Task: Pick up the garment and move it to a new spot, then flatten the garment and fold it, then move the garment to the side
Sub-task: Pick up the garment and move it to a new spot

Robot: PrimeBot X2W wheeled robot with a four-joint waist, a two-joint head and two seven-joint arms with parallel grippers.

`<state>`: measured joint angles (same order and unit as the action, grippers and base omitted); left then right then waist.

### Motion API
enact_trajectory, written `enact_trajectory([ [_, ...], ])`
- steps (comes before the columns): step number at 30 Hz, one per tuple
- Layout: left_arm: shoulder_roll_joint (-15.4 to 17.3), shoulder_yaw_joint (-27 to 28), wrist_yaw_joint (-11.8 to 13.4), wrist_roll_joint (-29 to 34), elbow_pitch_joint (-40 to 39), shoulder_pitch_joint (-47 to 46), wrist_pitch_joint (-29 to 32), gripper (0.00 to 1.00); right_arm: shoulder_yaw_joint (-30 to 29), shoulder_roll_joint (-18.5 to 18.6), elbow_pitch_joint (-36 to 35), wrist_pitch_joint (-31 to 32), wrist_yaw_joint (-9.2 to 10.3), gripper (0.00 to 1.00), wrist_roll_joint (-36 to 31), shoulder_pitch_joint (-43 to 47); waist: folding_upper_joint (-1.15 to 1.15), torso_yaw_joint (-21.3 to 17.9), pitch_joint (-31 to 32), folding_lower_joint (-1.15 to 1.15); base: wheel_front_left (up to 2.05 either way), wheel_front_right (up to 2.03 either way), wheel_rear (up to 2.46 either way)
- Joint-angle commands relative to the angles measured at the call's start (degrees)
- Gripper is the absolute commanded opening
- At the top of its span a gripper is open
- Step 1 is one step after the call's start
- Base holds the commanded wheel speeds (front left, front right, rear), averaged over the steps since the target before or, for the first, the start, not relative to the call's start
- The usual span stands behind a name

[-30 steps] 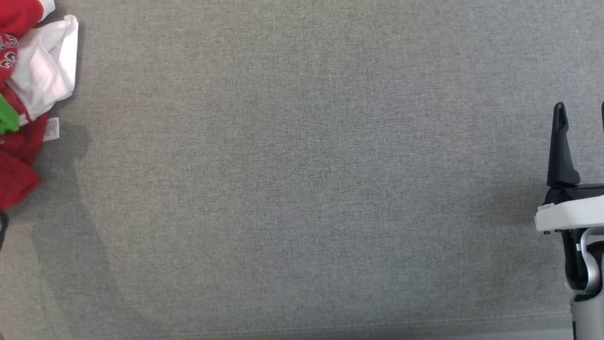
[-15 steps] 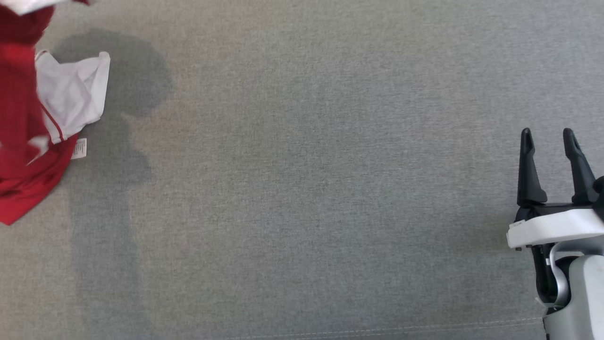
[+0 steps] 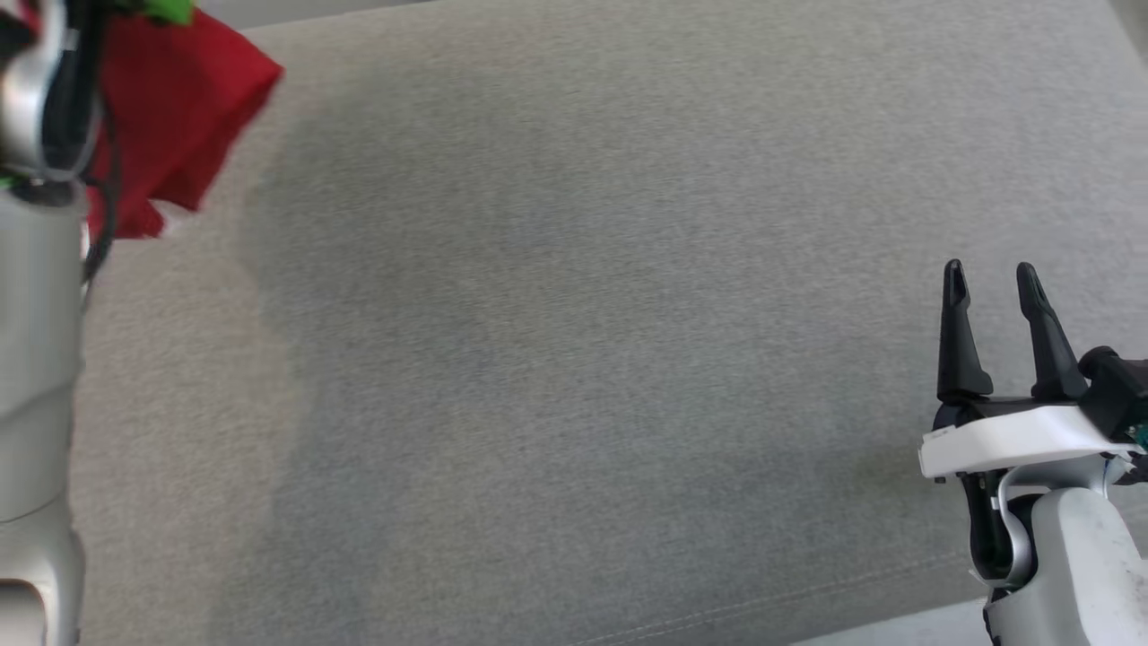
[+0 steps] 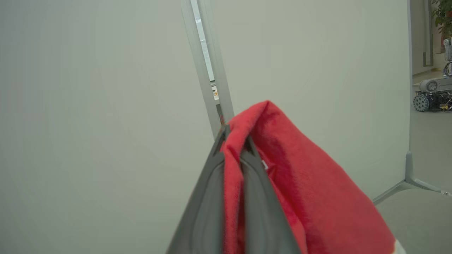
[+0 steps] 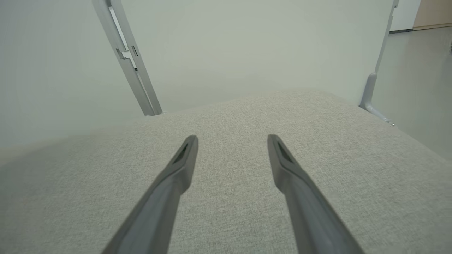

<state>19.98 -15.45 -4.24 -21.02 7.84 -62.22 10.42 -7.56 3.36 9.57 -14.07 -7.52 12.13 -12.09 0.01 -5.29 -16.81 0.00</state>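
Observation:
The red garment (image 3: pixel 175 108) hangs in the air at the head view's upper left, beside my pale left forearm (image 3: pixel 36 359). In the left wrist view my left gripper (image 4: pixel 233 141) is shut on a fold of the red garment (image 4: pixel 300 197), which drapes off to the right of the fingers. My right gripper (image 3: pixel 991 278) stands open at the head view's lower right, just above the grey fabric surface (image 3: pixel 583 341). The right wrist view shows its two fingers (image 5: pixel 183 158) spread wide with nothing between them.
A pale partition wall (image 5: pixel 247 46) with a grey metal post (image 5: pixel 130 63) stands behind the fabric surface. Its support foot (image 5: pixel 370 95) rests on the floor at the right. A wheeled machine (image 4: pixel 432 95) stands far off on the floor.
The left arm has lifted the garment off the surface and now shows along the left edge. The head camera has shifted, bringing the right gripper further into the picture.

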Motion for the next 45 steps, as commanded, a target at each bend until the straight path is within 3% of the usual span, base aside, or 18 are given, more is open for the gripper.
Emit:
enact_trajectory([
  [1,-0.3,-0.8,-0.2,0.5,-0.1,-1.0,0.5,0.00,0.5,-0.1,0.5,-0.4,0.06,1.00,0.5,-0.7,-0.01,-4.0,-0.4,0.00,0.00,0.00,0.00],
  [11,-6.7,-7.9,-1.2,-0.7,5.8,4.6,-2.1,0.00,5.8,-0.4,2.4,-1.1,0.06,1.00,2.6,-2.9,-0.01,-11.3,-0.7,0.00,0.00,0.00,0.00],
  [23,-13.6,-11.6,-1.3,-4.8,21.4,18.5,-11.3,0.00,9.4,-0.5,0.8,-1.2,0.06,1.00,4.5,-2.7,-0.01,-12.8,-0.9,0.00,0.00,0.00,0.00],
  [24,-14.0,-11.9,-1.5,-5.3,22.5,19.3,-12.0,0.45,9.3,-0.4,0.8,-1.2,0.06,1.00,4.4,-2.5,-0.01,-12.6,-0.8,0.00,0.00,0.00,0.00],
  [25,-14.3,-12.1,-1.7,-5.6,23.3,19.7,-12.7,1.00,9.4,-0.5,0.8,-1.2,0.06,1.00,4.2,-2.3,-0.01,-12.5,-0.6,0.00,0.00,0.00,0.00],
  [30,-15.1,-13.3,-2.1,-5.8,25.8,20.8,-17.9,1.00,9.6,-0.4,1.0,-1.2,0.06,1.00,3.3,-1.1,-0.01,-10.9,1.8,0.00,0.00,0.00,0.00],
  [36,-14.1,-11.2,-0.8,-5.5,25.4,22.5,-24.0,1.00,9.9,-0.4,0.6,-1.2,0.06,1.00,2.2,0.7,-0.01,-7.7,6.3,0.00,0.00,0.00,0.00],
  [45,-11.1,-6.7,2.1,-4.9,20.2,30.3,-25.6,1.00,10.0,-0.4,-0.1,-1.2,0.06,1.00,0.3,3.3,-0.01,-1.8,11.5,0.00,0.00,0.00,0.00],
])
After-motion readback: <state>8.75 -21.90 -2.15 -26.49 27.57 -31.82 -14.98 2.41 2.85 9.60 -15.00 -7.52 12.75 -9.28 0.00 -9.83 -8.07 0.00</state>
